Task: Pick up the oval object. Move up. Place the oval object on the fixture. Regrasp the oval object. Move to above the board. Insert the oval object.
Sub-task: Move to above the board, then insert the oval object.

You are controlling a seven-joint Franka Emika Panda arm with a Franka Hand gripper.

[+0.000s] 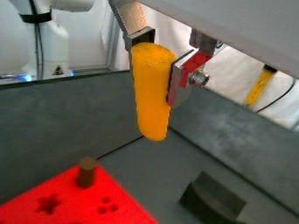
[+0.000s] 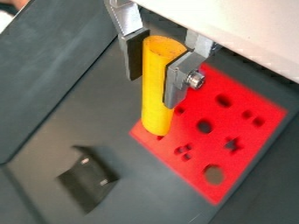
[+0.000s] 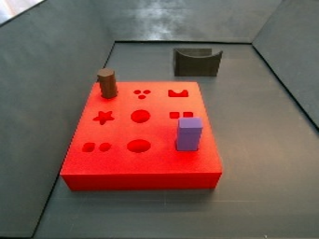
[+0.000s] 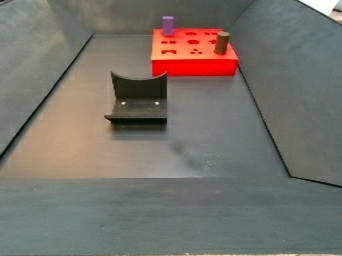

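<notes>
The oval object point(image 1: 151, 96) point(image 2: 156, 87), a smooth yellow-orange peg, hangs upright in the air in both wrist views. My gripper point(image 1: 160, 66) point(image 2: 156, 72) is shut on its upper part, with the fingers point(image 2: 176, 80) clamped on either side. The peg's lower end is seen near the edge of the red board point(image 2: 251, 131) point(image 1: 52, 203) point(image 3: 137, 163) point(image 4: 194, 64). The dark fixture point(image 1: 212, 199) point(image 2: 87, 178) point(image 3: 197, 61) point(image 4: 136, 100) stands on the floor apart from the board. Neither gripper nor peg shows in the side views.
A short brown cylinder point(image 1: 86, 172) point(image 3: 107, 84) point(image 4: 223, 42) stands in the board near one corner. A purple block point(image 3: 188, 133) point(image 4: 168, 24) stands in it near another edge. Sloping grey walls point(image 4: 54, 70) enclose the dark floor.
</notes>
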